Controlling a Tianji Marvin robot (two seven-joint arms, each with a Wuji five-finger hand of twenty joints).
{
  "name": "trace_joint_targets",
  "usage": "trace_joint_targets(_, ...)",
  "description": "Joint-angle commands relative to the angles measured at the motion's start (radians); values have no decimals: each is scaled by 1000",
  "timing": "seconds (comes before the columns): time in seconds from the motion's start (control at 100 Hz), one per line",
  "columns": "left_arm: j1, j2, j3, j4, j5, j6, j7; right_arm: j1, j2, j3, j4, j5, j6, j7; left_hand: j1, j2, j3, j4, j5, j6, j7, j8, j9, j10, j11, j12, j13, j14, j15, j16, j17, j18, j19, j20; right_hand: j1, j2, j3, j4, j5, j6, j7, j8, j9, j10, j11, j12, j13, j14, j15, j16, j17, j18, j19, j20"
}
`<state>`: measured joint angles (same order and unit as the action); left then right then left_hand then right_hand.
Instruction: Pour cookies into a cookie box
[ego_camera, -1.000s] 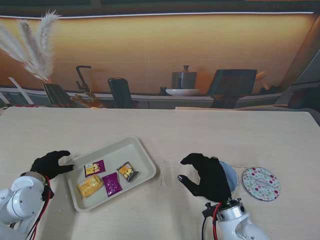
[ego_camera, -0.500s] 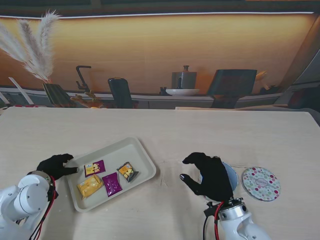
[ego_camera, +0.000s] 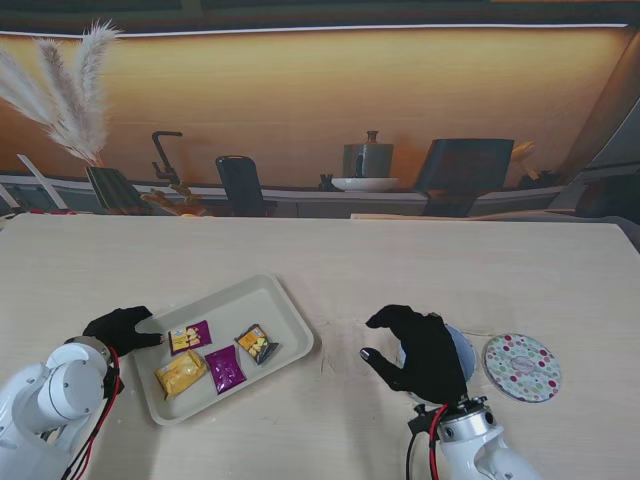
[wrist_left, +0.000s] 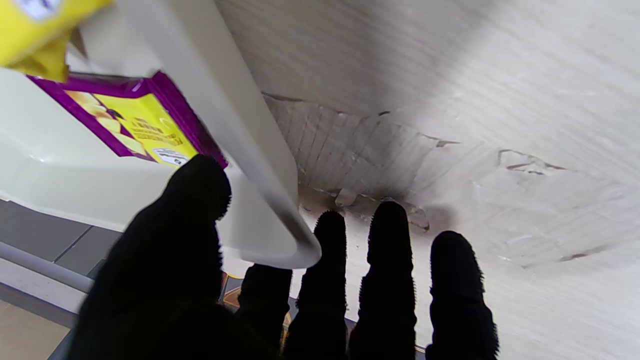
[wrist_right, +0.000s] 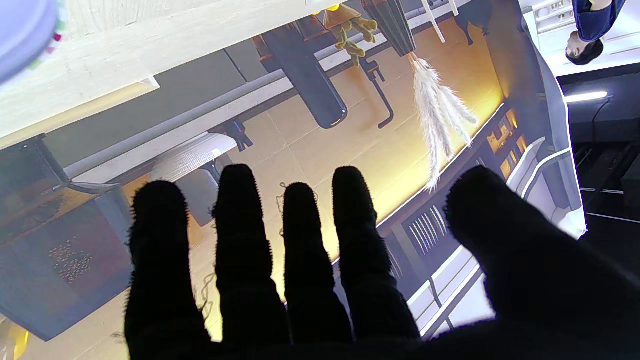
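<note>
A cream tray (ego_camera: 260, 305) left of centre holds several cookie packets: a yellow one (ego_camera: 180, 372), two purple ones (ego_camera: 223, 367) and a dark one (ego_camera: 256, 343). My left hand (ego_camera: 122, 328) is at the tray's left edge. In the left wrist view its thumb (wrist_left: 190, 200) reaches over the tray rim (wrist_left: 240, 135) toward a purple packet (wrist_left: 135, 125), and its fingers (wrist_left: 390, 240) lie straight beside and under the rim. My right hand (ego_camera: 418, 352) hovers open, fingers spread, over the round blue cookie box (ego_camera: 462, 345), hiding most of it.
The box's dotted round lid (ego_camera: 522, 367) lies flat on the table to the right of the box. Bare wood table (ego_camera: 400, 260) stretches farther from me. A counter with dried grass, a tap and a pot runs behind the table's far edge.
My left hand has slid right, up to the tray's edge, with its thumb now over the rim. My right hand has stayed in place above the box.
</note>
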<state>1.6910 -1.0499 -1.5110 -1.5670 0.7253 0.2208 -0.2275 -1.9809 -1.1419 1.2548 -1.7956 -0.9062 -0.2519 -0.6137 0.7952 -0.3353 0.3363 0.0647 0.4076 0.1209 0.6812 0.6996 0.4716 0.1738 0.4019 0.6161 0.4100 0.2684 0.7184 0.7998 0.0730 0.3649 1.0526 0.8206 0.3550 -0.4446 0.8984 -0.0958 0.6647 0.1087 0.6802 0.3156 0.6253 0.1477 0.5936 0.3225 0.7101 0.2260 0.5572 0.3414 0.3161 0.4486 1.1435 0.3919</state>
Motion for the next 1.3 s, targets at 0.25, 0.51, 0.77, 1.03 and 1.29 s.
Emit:
trace_joint_targets(0.25,-15,-3,26,27,2,25,-28,-7,-4,0,-5,3,-1,14,28,-70,27,-43,25,-31,168,195,0,-10,-48,-72,-11,-4,-114,-109,-25,20,-54,-37,-17,9,4,26,16,-24,-13,-15,35,4,-15,-5,19,37,-2,-1,0,15,-6,14)
trace_joint_targets(0.51,-29,-4,48,52,-4,40,-18,-8,-3,0,-6,4,0,21,106,-106,48,-39,33,-31,233,238,21,-5,-34,-81,7,-1,-101,-113,-15,18,-51,-36,-18,10,3,26,21,-26,-12,-15,40,3,-14,-5,21,36,-1,-1,1,15,-6,14)
trace_joint_targets(0.77,-46,0,61,75,4,68,-41,-3,-4,-2,-3,7,2,24,176,-133,68,-29,31,-25,308,208,73,14,30,-57,94,46,26,-69,71,22,104,31,-16,9,5,26,20,-23,-16,-16,45,5,-17,-6,24,38,-1,-1,2,15,-6,14)
trace_joint_targets(1.03,-58,1,75,91,-6,110,-48,-1,-3,-2,-2,9,2,28,228,-174,169,-49,7,-27,421,271,229,54,145,244,317,77,284,21,302,78,348,93,-14,7,8,27,17,-21,-13,-14,43,5,-15,-5,24,38,0,-1,2,14,-6,13)
trace_joint_targets(1.29,-86,4,94,129,-40,148,-71,1,-3,-6,-1,9,9,32,325,-73,67,-39,-6,-50,275,149,324,61,134,591,406,58,532,201,371,89,417,172,-17,8,8,26,18,-22,-13,-14,44,4,-16,-5,24,38,0,-1,1,14,-6,13)
